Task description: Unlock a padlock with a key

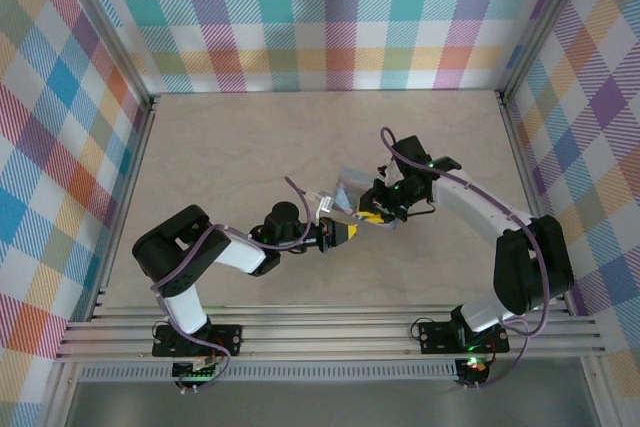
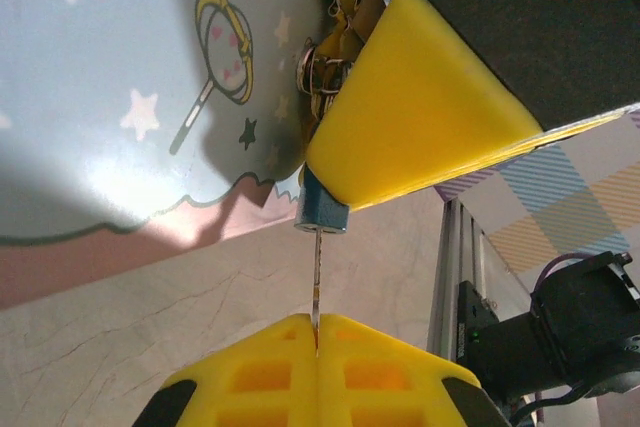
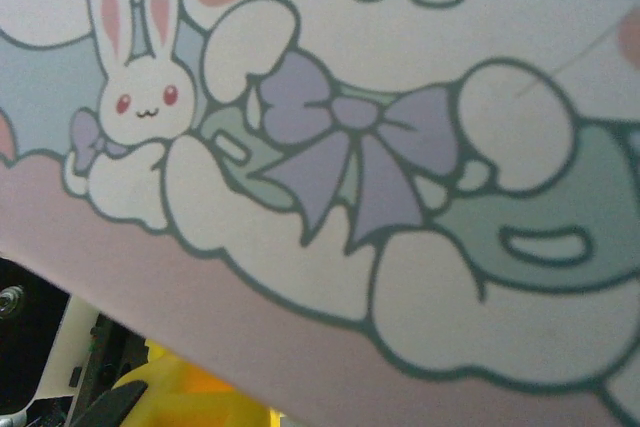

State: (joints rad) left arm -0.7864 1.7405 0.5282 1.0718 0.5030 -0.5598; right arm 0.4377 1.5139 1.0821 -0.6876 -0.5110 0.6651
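Left fingers point(image 1: 345, 231) and right fingers point(image 1: 372, 215) meet almost tip to tip beside the tin point(image 1: 352, 185), seen from above. Left wrist view: left fingers point(image 2: 300, 352) pinched shut on the key point(image 2: 317, 277), its shaft reaching the padlock point(image 2: 320, 215) just ahead. The padlock sits against one right finger point(image 2: 420, 117), by the clasp point(image 2: 325, 62) of the tin point(image 2: 120, 97); whether the right fingers grip cannot be told. Right wrist view: printed side of the tin point(image 3: 350, 147) close ahead.

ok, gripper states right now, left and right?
left gripper: closed on the key, whose shaft reaches the padlock.
right gripper: one finger against the padlock, at the tin's clasp; whether it grips cannot be told.
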